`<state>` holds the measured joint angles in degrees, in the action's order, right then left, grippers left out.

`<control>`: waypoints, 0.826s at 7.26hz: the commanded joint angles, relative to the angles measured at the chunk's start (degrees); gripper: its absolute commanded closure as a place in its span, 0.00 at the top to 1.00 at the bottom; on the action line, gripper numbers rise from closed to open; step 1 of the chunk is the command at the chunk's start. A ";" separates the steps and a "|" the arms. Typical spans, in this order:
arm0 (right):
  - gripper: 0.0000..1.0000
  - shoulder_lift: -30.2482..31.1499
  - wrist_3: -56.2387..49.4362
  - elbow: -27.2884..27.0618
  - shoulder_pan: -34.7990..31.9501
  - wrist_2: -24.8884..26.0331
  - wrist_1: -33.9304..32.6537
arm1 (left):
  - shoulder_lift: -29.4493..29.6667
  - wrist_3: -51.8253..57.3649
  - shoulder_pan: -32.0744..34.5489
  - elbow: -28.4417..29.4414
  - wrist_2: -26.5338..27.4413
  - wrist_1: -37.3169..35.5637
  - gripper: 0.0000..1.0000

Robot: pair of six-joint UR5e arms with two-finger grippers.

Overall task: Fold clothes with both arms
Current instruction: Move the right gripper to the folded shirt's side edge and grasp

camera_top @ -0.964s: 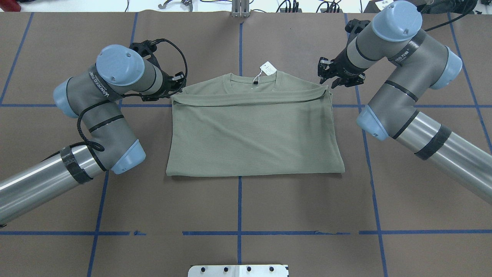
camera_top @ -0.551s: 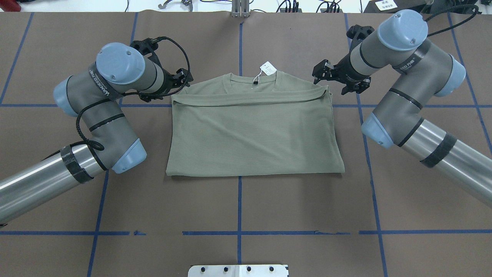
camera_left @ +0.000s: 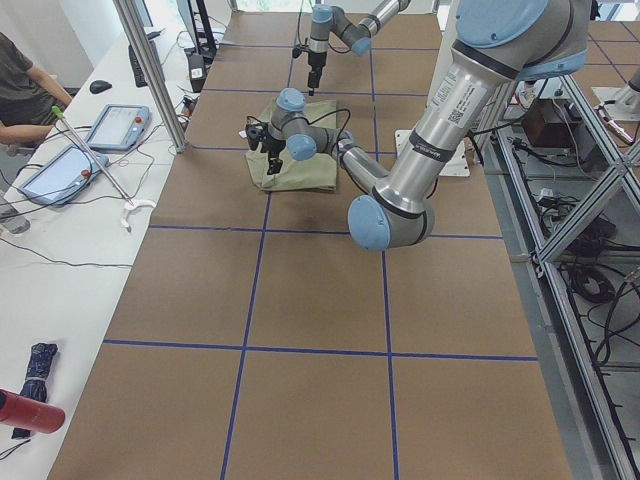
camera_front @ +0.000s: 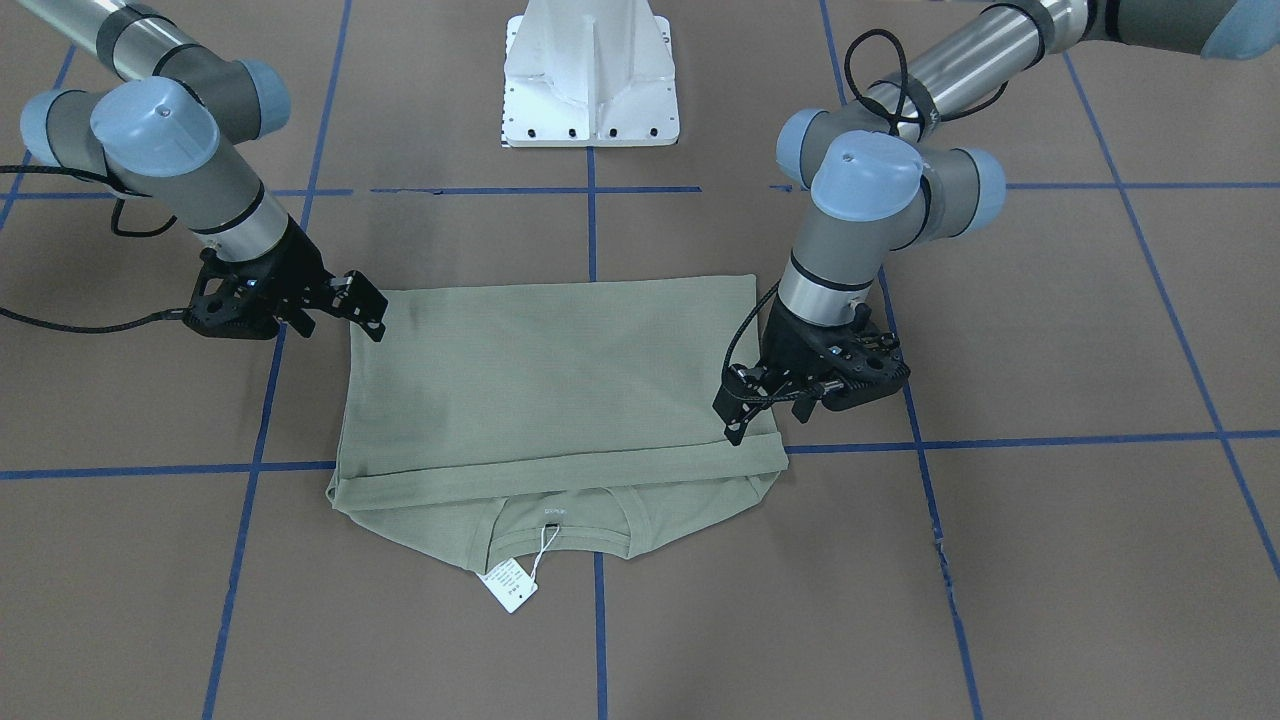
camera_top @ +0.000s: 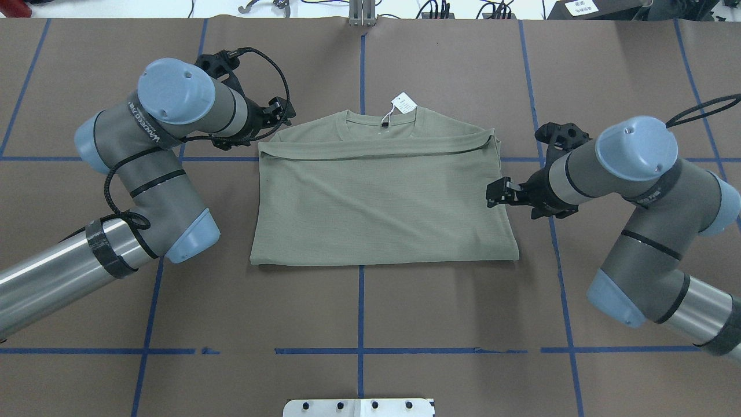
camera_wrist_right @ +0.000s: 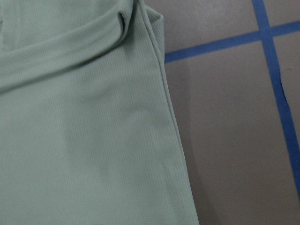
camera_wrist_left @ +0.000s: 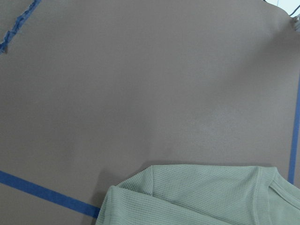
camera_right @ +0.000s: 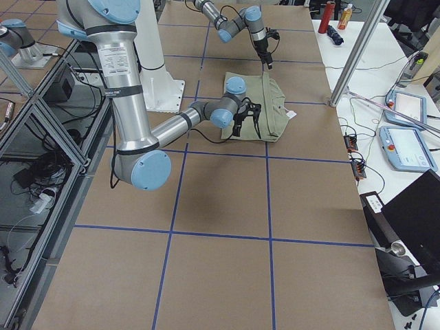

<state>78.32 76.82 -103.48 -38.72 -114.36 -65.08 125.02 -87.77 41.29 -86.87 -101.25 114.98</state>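
Observation:
The sage-green shirt (camera_top: 382,202) lies folded into a flat rectangle at the table's middle, its hem doubled up to just below the collar. Its white hang tag (camera_top: 403,105) sticks out past the far edge. My left gripper (camera_top: 280,112) hovers open at the shirt's far-left shoulder corner, holding nothing; the front-facing view shows the left gripper (camera_front: 738,408) just above that fold. My right gripper (camera_top: 493,195) stands open beside the middle of the shirt's right edge, empty. The right wrist view shows the shirt (camera_wrist_right: 79,131) edge on bare table; no fingers show there.
Blue tape lines (camera_top: 360,307) grid the brown table cover. The white pedestal base (camera_top: 359,407) sits at the near edge. Cables and tools (camera_top: 440,8) line the far edge. A person (camera_left: 20,80) sits at a side desk with tablets (camera_left: 118,126).
My right arm has swung from the shirt's far-right shoulder corner back along its right edge to the middle. The left gripper has shifted slightly. The shirt has not moved.

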 commanded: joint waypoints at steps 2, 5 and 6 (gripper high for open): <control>0.94 2.54 0.00 -0.76 4.35 1.77 0.04 | -0.22 -0.12 0.02 -1.11 0.00 -0.02 1.00; 0.77 2.55 0.08 -0.32 6.02 1.78 0.04 | -0.30 -0.12 0.02 -1.38 0.00 -0.02 1.00; 0.72 2.46 0.00 -0.32 6.03 1.78 0.04 | -0.31 -0.21 0.02 -1.38 0.00 -0.02 1.00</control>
<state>80.86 76.88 -103.84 -32.92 -112.56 -65.05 124.76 -87.94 41.31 -88.20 -101.25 114.96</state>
